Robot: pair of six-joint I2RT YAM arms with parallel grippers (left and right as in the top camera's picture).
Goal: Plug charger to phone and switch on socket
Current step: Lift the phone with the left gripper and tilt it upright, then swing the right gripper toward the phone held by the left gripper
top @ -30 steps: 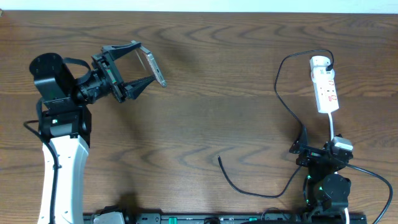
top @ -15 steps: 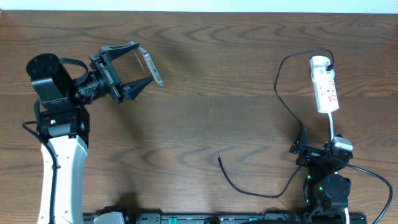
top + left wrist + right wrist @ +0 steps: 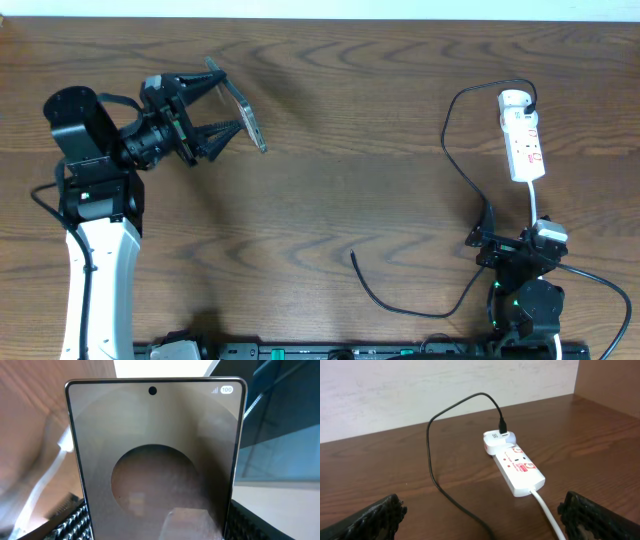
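The phone point(image 3: 245, 115) is tipped further over than a second ago — it is clamped between the fingers of the left gripper point(image 3: 228, 103), far left. The right gripper point(image 3: 480, 512) is spread wide, empty — charger point(image 3: 429, 450) and socket point(image 3: 522, 135) are seen nearby.

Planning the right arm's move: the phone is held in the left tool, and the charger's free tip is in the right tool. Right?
No. The left tool does hold the phone, but the charger's free tip lies on the table, and the right tool is open and empty; see the overhead and right wrist views.
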